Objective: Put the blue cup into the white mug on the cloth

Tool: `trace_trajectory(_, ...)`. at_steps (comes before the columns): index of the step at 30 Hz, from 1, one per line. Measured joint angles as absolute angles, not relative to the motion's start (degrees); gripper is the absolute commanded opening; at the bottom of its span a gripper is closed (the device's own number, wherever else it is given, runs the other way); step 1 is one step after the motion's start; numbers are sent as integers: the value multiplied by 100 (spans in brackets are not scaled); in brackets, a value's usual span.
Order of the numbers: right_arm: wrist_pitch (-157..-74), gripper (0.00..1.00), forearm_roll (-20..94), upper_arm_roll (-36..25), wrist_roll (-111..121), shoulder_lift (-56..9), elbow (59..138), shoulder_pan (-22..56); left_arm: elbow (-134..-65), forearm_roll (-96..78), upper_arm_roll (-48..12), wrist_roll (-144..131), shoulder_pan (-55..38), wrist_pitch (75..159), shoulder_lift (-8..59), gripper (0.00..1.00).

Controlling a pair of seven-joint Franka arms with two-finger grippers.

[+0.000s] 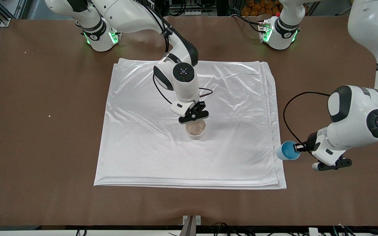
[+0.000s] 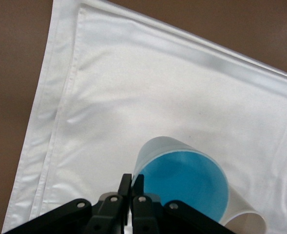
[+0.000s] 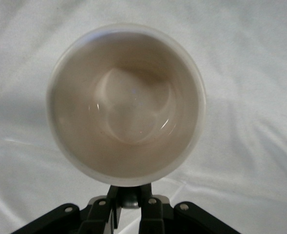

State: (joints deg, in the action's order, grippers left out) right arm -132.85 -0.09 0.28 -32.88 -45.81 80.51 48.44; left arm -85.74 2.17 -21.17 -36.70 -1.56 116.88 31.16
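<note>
The white mug (image 1: pixel 196 129) stands upright on the cloth (image 1: pixel 143 137), near its middle. My right gripper (image 1: pixel 197 118) is right above it, not holding the mug; the right wrist view looks down into the empty mug (image 3: pixel 126 102), with the gripper (image 3: pixel 129 195) in view. My left gripper (image 1: pixel 299 148) is shut on the rim of the blue cup (image 1: pixel 287 150) and holds it tilted over the cloth's edge at the left arm's end. The left wrist view shows the cup's blue inside (image 2: pixel 182 185), the gripper (image 2: pixel 132 181) and the cloth (image 2: pixel 133 97) below.
The brown table (image 1: pixel 44 131) surrounds the cloth on all sides. The two arm bases (image 1: pixel 100 36) (image 1: pixel 279 32) stand along the table's edge farthest from the front camera. The left arm's cable (image 1: pixel 289 108) loops above the table beside the cloth.
</note>
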Motion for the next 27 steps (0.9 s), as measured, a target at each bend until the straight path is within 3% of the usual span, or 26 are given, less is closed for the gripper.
trace_trajectory(4,-13285,39,-12,27,-3288,-4606,8051,4844,-8573,217,-2118,-3871,-241,11688,3115,0)
trace_trajectory(6,-13285,67,-13,27,-3289,-4617,8050,4844,-8573,217,-2119,-3944,-261,11688,3115,0)
trace_trajectory(7,-13285,100,-14,27,-3290,-4622,8048,4844,-8573,217,-2120,-3982,-272,11688,3115,0)
trace_trajectory(17,-13210,100,-15,-7,-3316,-4595,7922,4826,-8573,217,-2133,-4406,-543,11688,3115,0)
trace_trajectory(27,-11335,100,-15,54,-3312,-3584,7621,4415,-8587,217,-2129,-5008,-979,11683,3120,0)
